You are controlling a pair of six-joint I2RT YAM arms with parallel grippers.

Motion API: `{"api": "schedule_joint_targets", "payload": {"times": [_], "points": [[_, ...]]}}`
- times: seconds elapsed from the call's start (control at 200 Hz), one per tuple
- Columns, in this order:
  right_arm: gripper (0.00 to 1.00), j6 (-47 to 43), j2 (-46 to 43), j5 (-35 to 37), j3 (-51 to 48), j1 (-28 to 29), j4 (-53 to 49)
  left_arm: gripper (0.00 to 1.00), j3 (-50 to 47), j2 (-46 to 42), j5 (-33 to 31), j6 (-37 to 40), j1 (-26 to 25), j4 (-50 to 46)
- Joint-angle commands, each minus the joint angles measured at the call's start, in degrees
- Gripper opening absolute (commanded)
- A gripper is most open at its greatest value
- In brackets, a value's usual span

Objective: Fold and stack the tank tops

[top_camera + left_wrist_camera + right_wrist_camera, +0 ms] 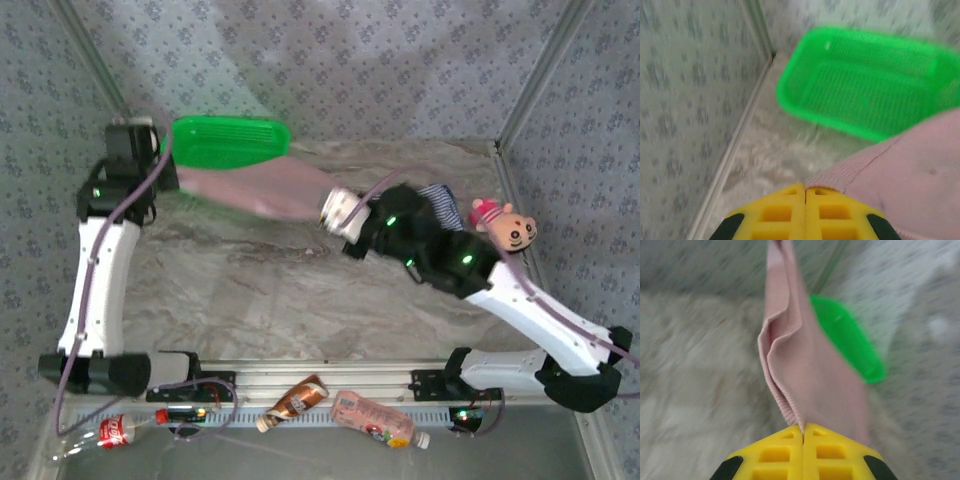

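- The dusty pink tank top is stretched between the two claws, running from about 10 o'clock on the worktop toward its middle. It appears to be held clear of the surface.
- The left claw is pressed together on one edge of the pink fabric, which is seen spreading away toward 4 o'clock in the left wrist view.
- The right claw is likewise pinched on a ribbed hem of the same top. From there the cloth is drawn up toward 12 o'clock as a narrow, doubled-over band.
- A green basket is set at about 11 o'clock on the worktop, just beyond the stretched top.
- The navy-and-white striped tank top is glimpsed at about 2 o'clock, folded flat behind the right arm and mostly hidden.
- A pink plush toy lies just beside it toward 3 o'clock, and three bottles are scattered along the near edge at 6 to 7 o'clock.
- The task is judged to be about halfway through. The pink top is gripped and spread out but not yet laid down or folded, and the striped top appears already folded.
- A stack has not yet been started. What is left, by this reading, is folding the pink top and piling the two together.
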Motion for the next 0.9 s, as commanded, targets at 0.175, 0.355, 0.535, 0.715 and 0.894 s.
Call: {"api": "schedule_joint_targets", "payload": {"times": [0.175, 0.355, 0.535, 0.715, 0.894], "points": [[0.00, 16.2, 6.0, 5.4, -22.0, 16.4, 8.7, 0.01, -30.7, -9.7, -2.4, -8.2, 7.2, -3.4], [0.00, 21.4, 13.6, 2.8, -23.6, 20.7, 17.7, 0.04, -30.7, -8.7, -0.5, -14.0, 15.2, -6.0], [0.00, 23.4, 19.6, -2.8, -20.7, 23.0, 22.0, 0.04, -40.0, -11.2, 11.9, -24.6, 24.1, -3.4], [0.00, 25.2, 18.6, -2.0, -21.8, 22.4, 21.9, 0.05, -41.4, -12.0, 12.1, -24.0, 24.3, -3.0], [0.00, 18.7, 12.3, 3.8, -12.4, 18.5, 9.0, 0.02, -34.6, -12.6, 15.3, -25.8, 22.6, -3.3]]}}
